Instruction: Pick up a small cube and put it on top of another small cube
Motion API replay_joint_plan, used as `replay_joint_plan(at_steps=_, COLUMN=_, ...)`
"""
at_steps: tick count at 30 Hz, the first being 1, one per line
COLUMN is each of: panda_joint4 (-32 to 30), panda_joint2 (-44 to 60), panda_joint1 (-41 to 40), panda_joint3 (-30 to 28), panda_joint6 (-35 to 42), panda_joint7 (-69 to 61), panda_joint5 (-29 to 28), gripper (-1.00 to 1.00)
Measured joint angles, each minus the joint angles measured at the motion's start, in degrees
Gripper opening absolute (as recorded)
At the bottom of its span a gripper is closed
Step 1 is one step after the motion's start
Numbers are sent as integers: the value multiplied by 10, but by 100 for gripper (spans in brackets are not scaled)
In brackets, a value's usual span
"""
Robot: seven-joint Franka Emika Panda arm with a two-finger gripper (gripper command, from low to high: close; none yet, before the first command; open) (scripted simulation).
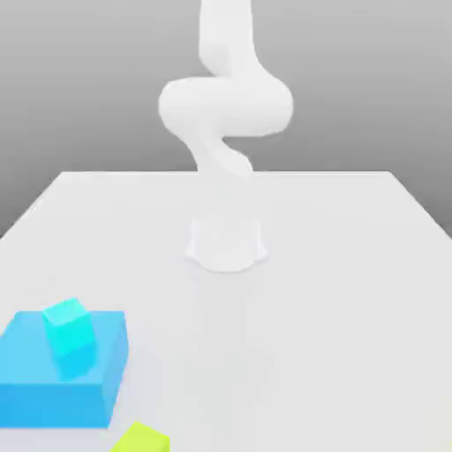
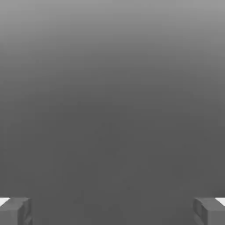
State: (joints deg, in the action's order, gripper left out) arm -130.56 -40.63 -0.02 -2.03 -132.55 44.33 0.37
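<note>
A small cyan cube (image 1: 69,327) rests tilted on top of a larger blue block (image 1: 53,375) at the exterior view's lower left. A small yellow-green cube (image 1: 141,438) lies on the white table (image 1: 335,291) just in front of the block, cut off by the frame's edge. In the hand view my gripper (image 2: 112,211) is open: its grey fingertips (image 2: 15,211) stand far apart with nothing between them, against a plain grey background. The white arm (image 1: 225,106) rises from its base and leaves the exterior view at the top.
The arm's round base (image 1: 226,243) stands at the middle of the table. The blue block takes up the near corner on the exterior view's left.
</note>
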Motion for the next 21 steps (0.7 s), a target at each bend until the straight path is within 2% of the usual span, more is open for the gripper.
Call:
replay_joint_plan(at_steps=10, panda_joint4=49, panda_joint2=209, panda_joint1=-5, panda_joint3=-87, panda_joint6=-32, panda_joint7=-76, panda_joint5=35, gripper=0)
replay_joint_plan(at_steps=21, panda_joint4=103, panda_joint2=441, panda_joint1=-56, panda_joint3=-148, panda_joint6=-63, panda_joint7=-185, panda_joint5=112, gripper=0)
